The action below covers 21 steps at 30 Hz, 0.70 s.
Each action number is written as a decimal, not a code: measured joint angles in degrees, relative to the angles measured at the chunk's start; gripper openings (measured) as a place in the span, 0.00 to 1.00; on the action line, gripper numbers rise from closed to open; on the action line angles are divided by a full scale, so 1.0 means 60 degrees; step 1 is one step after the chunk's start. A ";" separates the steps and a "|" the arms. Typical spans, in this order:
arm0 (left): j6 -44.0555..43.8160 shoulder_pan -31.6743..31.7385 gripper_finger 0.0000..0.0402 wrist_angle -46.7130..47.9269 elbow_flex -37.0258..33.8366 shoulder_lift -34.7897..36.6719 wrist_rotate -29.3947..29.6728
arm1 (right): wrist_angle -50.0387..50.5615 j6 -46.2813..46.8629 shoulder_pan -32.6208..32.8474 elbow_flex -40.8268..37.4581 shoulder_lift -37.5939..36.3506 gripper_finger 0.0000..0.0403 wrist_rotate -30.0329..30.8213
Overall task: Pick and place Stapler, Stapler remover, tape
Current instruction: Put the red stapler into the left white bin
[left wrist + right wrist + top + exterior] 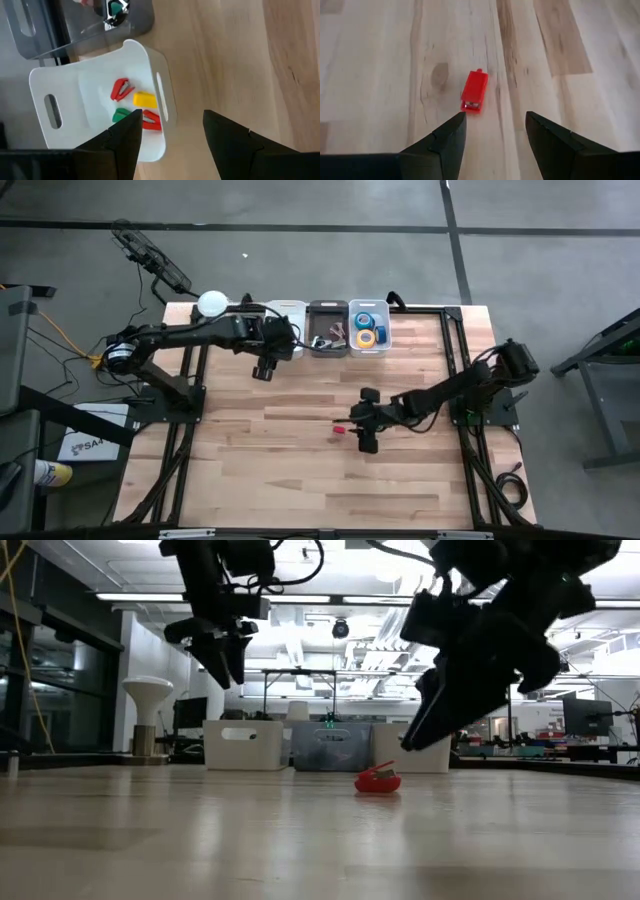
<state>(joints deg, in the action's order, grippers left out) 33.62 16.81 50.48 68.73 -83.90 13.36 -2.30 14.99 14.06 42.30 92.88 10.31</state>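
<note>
most of the sorting looked finished. three bins stood in a row at the far edge of the counter point(300, 480): a white bin point(290, 310), a dark bin point(328, 330) and a clear bin point(369, 348). the clear bin held the tape point(366, 337), blue rolls and a yellow one lying together. the left wrist view showed the white bin already carrying several small staplers point(134, 107), red, yellow and green, lying loose on its floor. the dark bin held some small items that could have been the stapler removers, though they were too small to tell for certain.

one piece was left out, as far as could be seen: a small red stapler point(474, 92) lying alone on the bare wood near the middle of the counter, well apart from the bins.

the right gripper point(495, 125) hovered just above and beside that red stapler, its fingers spread wide and holding nothing, the stapler lying just ahead of the gap between them. the left gripper point(170, 132) hung just in front of the white bin, fingers also spread and empty.

judging by this, only the pick of the last stapler and its carry to the white bin remained.
</note>
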 joint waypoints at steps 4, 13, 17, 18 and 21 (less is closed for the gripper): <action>-0.0152 -0.0144 0.51 0.0261 0.0000 0.0028 0.0274 | -0.0642 0.0477 0.0369 -0.0004 0.0518 0.49 0.0492; -0.0193 -0.0145 0.51 0.0700 0.0000 0.0029 0.0325 | -0.1387 0.1001 0.0844 -0.0007 0.1230 0.49 0.1002; -0.0236 -0.0141 0.51 0.0743 0.0000 0.0029 0.0326 | -0.1992 0.1033 0.0893 -0.0007 0.1551 0.49 0.1263; -0.0236 -0.0141 0.51 0.0756 0.0000 0.0029 0.0326 | -0.2075 0.1098 0.0900 -0.0004 0.1662 0.49 0.1278; -0.0245 -0.0139 0.51 0.0767 0.0000 0.0029 0.0327 | -0.2173 0.1329 0.0925 -0.0005 0.1940 0.49 0.1388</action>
<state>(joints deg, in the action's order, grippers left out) 32.15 15.98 55.08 68.73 -83.72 15.32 -15.34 22.97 19.61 42.28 104.52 18.64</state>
